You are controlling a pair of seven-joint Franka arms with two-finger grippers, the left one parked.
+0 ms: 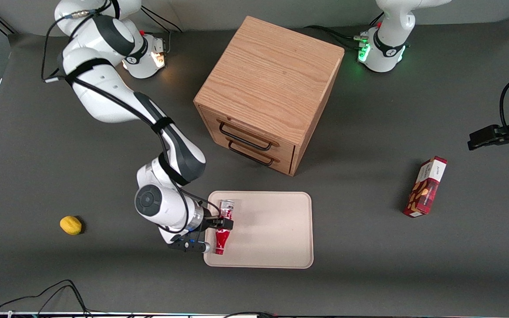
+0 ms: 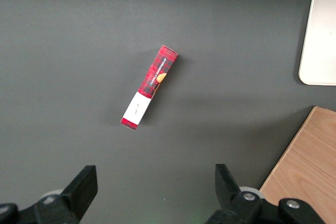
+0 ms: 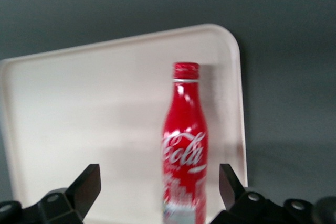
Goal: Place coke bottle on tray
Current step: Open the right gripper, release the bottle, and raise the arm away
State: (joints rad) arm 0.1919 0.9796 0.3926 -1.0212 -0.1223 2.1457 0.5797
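Small slim red coke bottle with white script logo [image 1: 222, 229] [image 3: 185, 156] lies on its side on the large flat pale beige rectangular tray [image 1: 276, 229] [image 3: 94, 119], near the tray edge toward the working arm's end, red cap pointing to 6 o'clock in the front view, silver base to 12. Right arm's black two-finger gripper [image 1: 222, 223] [image 3: 160, 190] sits over the bottle's middle, fingers [image 3: 86, 184] spread wide, clear gaps either side, released. Wooden two-drawer cabinet [image 1: 270, 95] at 12 o'clock from the tray. Yellow lemon [image 1: 70, 225] at 9 o'clock; red rectangular snack box [image 1: 425, 187] [image 2: 149, 87] at 3 o'clock.

white right arm [image 1: 104, 95], dark joints, black cables, black gripper [image 1: 219, 224].
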